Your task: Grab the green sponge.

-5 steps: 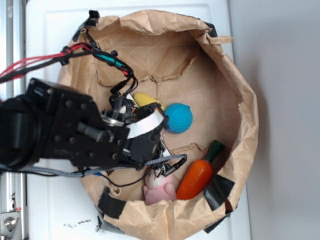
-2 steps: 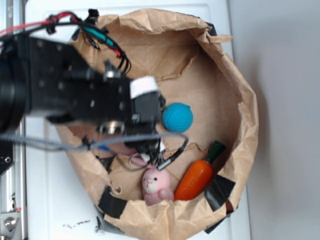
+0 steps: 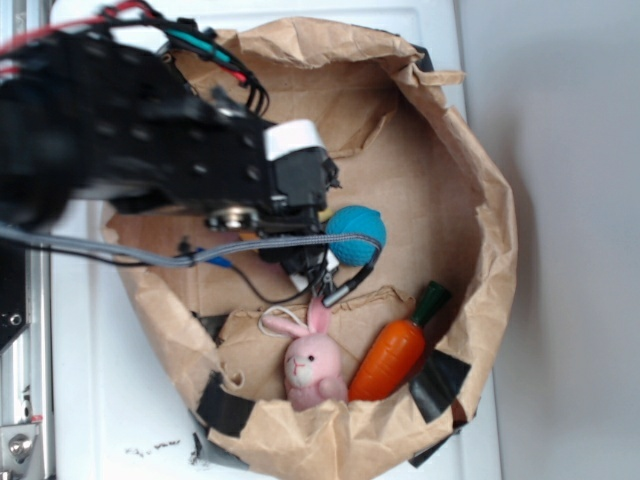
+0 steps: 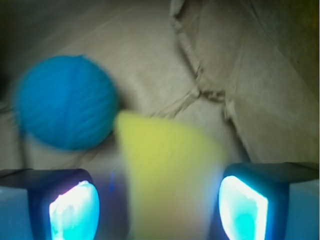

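A: Firstly, state the gripper (image 4: pixel 159 200) condition.

B: Wrist view: the two pads (image 4: pixel 74 210) stand apart at the lower corners of the picture, both glowing blue-white. The green sponge (image 4: pixel 167 175), which is yellow in colour, sits between them with a gap at each side. Whether either pad touches it cannot be told; the picture is blurred.

A: What is hidden or cut off?

B: Exterior view: the black arm (image 3: pixel 150 150) covers all but a small edge of the sponge, and the fingertips cannot be made out beneath the wrist. Wrist view: the lower part of the sponge runs off the bottom edge, and its outline is soft.

A: Sponge position relative to the gripper?

B: Centred between the pads, its narrow end pointing away from the gripper toward the teal-blue ball (image 4: pixel 65 102). That end lies just beside the ball; contact cannot be confirmed.

A: Surroundings?

B: All items lie inside a crumpled brown paper bag (image 3: pixel 470 180). In the exterior view, a pink rabbit toy (image 3: pixel 312 365), its ears right by the gripper, and a toy carrot (image 3: pixel 392 355), well apart from the gripper, lie near the bag's lower wall.
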